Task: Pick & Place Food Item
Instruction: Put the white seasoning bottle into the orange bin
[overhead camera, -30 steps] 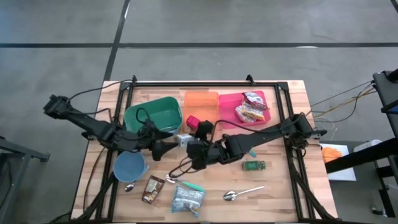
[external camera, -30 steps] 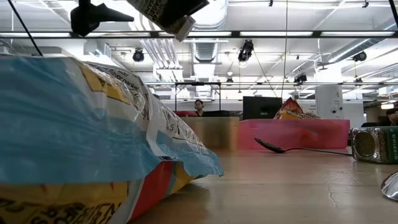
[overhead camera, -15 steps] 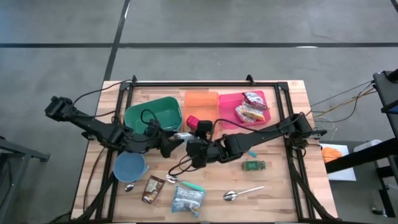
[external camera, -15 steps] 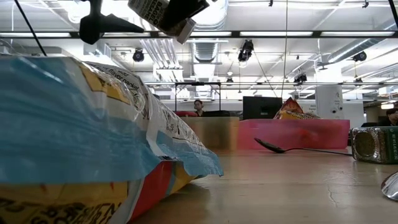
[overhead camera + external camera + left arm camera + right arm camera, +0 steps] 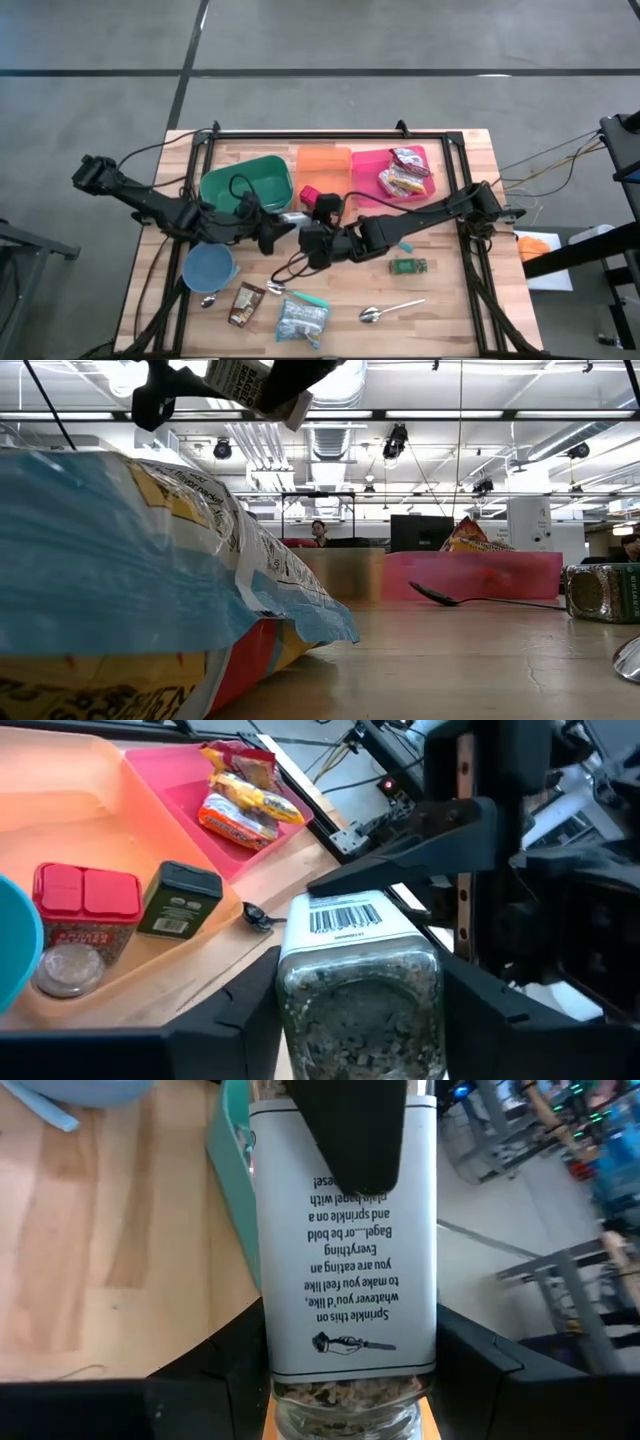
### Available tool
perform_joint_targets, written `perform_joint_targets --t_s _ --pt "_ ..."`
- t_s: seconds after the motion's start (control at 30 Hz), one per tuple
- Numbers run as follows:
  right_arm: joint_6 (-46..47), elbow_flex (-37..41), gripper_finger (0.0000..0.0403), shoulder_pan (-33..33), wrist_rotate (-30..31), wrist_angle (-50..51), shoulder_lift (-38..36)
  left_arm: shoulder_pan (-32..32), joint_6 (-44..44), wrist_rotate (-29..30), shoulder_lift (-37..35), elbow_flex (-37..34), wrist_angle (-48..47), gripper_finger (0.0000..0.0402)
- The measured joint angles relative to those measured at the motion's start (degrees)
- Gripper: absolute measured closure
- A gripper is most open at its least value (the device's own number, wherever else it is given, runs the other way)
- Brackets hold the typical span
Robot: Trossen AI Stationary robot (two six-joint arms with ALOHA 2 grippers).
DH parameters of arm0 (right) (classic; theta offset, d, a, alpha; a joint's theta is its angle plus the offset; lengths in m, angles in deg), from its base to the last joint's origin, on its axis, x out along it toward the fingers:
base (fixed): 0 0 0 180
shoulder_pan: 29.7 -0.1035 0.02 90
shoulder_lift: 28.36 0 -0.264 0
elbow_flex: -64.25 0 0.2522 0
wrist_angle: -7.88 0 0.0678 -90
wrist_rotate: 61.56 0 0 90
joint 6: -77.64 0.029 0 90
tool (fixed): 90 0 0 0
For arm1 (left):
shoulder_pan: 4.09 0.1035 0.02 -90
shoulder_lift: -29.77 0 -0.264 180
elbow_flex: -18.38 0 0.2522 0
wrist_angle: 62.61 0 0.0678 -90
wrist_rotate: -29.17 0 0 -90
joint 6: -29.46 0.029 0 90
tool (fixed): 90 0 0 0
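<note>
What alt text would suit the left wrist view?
A glass seasoning jar with a barcode label sits between the left hand's fingers, with the right hand on it from the far side. Behind, an orange tray holds two spice jars, and a pink tray holds snack packets.

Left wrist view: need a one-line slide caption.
Mid-air handover: left gripper and right gripper both around a seasoning jar above the orange tray.

Jar (image 5: 358, 985): clear glass, speckled grey-brown fill, white label, black barcode and print. Bins: green (image 5: 246, 181), orange (image 5: 323, 166), pink (image 5: 372, 172). Cup (image 5: 208, 267): light blue. Grippers: black. Table (image 5: 448, 312): pale wood, striped grain. Shaker (image 5: 81, 906): red lid. Tin (image 5: 178, 898): dark green.
</note>
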Motion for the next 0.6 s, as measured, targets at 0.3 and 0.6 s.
perform_joint_targets --t_s 0.3,0.6 --pt "-1.78 0.00 0.0209 -0.08 2.74 -0.51 0.00 0.02 1.61 -0.60 -0.02 -0.02 0.59 0.0213" --pt "-1.83 -0.20 0.0114 -1.15 1.38 -1.65 -0.04 -0.04 8.16 -3.04 -0.62 -0.18 0.12 0.0215"
